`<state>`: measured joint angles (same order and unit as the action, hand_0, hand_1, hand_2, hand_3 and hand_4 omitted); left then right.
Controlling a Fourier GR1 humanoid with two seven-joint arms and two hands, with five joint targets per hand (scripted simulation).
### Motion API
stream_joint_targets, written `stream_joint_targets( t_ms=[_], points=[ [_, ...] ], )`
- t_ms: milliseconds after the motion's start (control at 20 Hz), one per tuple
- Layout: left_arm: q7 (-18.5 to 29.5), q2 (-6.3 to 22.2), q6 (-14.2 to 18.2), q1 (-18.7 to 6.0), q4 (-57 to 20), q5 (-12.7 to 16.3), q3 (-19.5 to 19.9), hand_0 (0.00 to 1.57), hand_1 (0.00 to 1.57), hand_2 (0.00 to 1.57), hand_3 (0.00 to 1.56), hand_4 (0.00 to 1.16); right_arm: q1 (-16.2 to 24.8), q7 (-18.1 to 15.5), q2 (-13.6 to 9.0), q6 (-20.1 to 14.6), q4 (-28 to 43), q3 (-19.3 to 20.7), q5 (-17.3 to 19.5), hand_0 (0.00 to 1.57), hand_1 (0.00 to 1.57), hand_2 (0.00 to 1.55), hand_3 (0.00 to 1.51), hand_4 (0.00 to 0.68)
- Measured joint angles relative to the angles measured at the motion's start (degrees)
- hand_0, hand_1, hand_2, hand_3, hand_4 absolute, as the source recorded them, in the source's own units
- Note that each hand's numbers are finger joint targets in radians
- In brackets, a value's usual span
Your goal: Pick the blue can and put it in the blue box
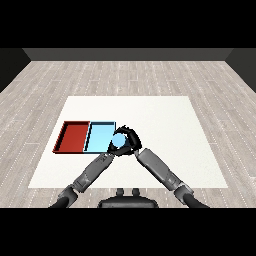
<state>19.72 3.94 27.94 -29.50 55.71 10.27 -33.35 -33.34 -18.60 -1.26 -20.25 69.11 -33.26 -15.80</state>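
The right hand (pixel 131 138) curls round the blue can (pixel 119 142), holding it at the right edge of the light blue tray (pixel 99 138). The left hand (pixel 114 150) sits just below the can, largely hidden, so I cannot tell its fingers' state. The red tray (pixel 72 136) adjoins the blue one on the white table (pixel 165 130).

A red tray (pixel 74 137) is lying on the white bench (pixel 165 130), which is standing on a grey plank floor (pixel 125 75).
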Motion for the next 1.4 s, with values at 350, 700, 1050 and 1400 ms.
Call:
stream_joint_targets(
  t_ms=[350, 700, 1050, 1400],
  points=[
    [2.5, -1.2, 1.9, 2.7, 1.9, 1.5, 2.4, 0.81, 0.81, 0.85, 0.72, 0.69, -0.9, -1.2, -0.1, 0.2, -0.7, -1.1, -1.3, 1.44, 1.44, 1.45, 1.39, 0.602],
    [4.7, -1.3, 1.7, 2.8, 1.4, 3.8, 3.0, 0.91, 0.91, 0.94, 0.83, 0.65, -2.1, -0.6, -0.5, -2.0, -0.7, -3.1, -4.0, 1.44, 1.44, 1.45, 1.39, 0.583],
    [4.6, -2.5, -1.2, 3.0, 0.2, 8.2, 3.9, 1.57, 1.57, 1.54, 1.47, 0.76, 0.0, -1.0, 0.1, 1.2, 0.2, -0.2, -5.9, 1.09, 1.09, 1.12, 0.80, 0.000],
    [5.3, -3.3, -2.2, 2.4, -1.5, 9.6, 4.4, 1.57, 1.57, 1.52, 1.45, 1.10, 1.6, 2.0, 0.7, 2.4, 2.2, 1.8, -5.2, 0.00, 0.00, 0.00, 0.00, 0.000]
  ],
)
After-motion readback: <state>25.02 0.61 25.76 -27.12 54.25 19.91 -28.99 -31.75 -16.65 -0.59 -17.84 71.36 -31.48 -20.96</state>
